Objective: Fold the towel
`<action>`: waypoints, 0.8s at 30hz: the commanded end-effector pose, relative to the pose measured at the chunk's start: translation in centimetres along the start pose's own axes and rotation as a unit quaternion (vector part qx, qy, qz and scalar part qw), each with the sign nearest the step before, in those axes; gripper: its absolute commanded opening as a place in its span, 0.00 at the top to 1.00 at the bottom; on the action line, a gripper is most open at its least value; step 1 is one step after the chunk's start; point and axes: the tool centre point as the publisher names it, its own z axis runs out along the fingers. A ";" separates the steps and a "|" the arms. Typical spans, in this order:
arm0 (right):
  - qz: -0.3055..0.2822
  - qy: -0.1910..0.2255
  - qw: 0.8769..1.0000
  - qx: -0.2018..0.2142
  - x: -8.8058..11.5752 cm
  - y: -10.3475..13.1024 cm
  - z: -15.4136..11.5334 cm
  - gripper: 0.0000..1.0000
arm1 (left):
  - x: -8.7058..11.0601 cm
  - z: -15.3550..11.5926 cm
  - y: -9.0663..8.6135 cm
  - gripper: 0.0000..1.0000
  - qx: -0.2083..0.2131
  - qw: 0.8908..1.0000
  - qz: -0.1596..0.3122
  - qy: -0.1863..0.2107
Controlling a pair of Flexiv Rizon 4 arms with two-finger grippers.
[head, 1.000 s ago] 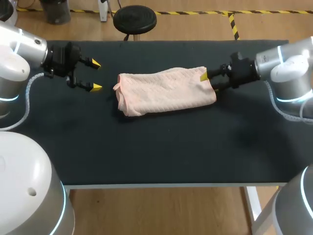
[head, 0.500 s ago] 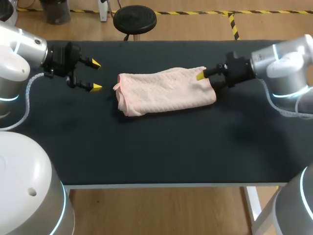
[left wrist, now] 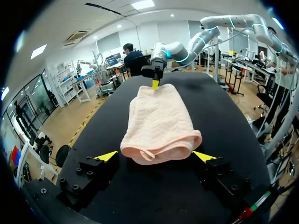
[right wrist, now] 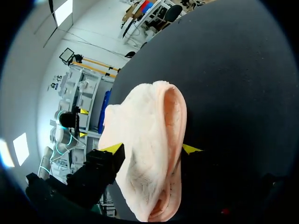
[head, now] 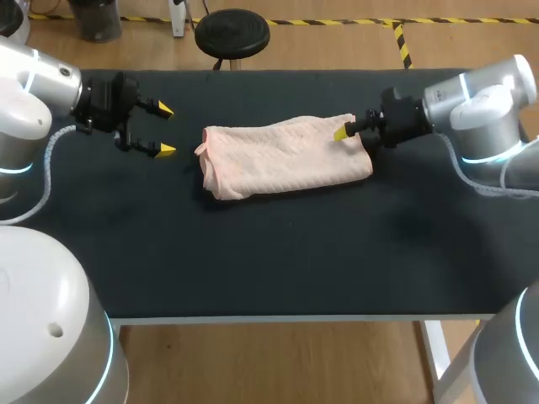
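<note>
— What changed?
— The right gripper (right wrist: 152, 149) has slid further over the pink towel (head: 282, 156), fingers apart astride its right end.
— And the left gripper (head: 165, 130)?
— Wide open, empty, beside the towel. A grasp looks next.

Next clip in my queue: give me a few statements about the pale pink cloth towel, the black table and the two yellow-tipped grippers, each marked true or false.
1. The pale pink cloth towel lies in a folded bundle on the black table. True.
2. The left gripper is shut on the towel. False: it is open and apart from the towel's nearer end.
3. The right gripper is at the towel's end farthest from the left gripper. True.
4. The towel hangs over the table's edge. False: it lies wholly on the table, near its middle.
</note>
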 end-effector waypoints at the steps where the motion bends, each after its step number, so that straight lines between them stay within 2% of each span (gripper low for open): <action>1: 0.008 -0.017 1.000 0.003 0.3 0.0 0.1 1.00 | 0.1 0.0 0.1 0.00 0.001 1.000 0.001 -0.002; 7: 0.015 -0.044 0.999 -0.003 1.7 0.2 0.6 1.00 | 0.1 0.0 0.1 0.00 0.001 1.000 0.001 -0.002; 12: 0.017 -0.078 0.997 -0.012 4.3 0.9 0.8 1.00 | 0.1 0.0 0.1 0.00 0.001 1.000 0.001 -0.002; 19: 0.006 -0.124 0.992 -0.024 9.5 2.3 2.7 1.00 | 0.1 0.0 0.1 0.00 0.001 1.000 0.001 -0.002; 24: -0.017 -0.147 0.989 -0.018 14.3 3.4 6.3 1.00 | 0.1 0.0 0.1 0.00 0.001 1.000 0.001 -0.002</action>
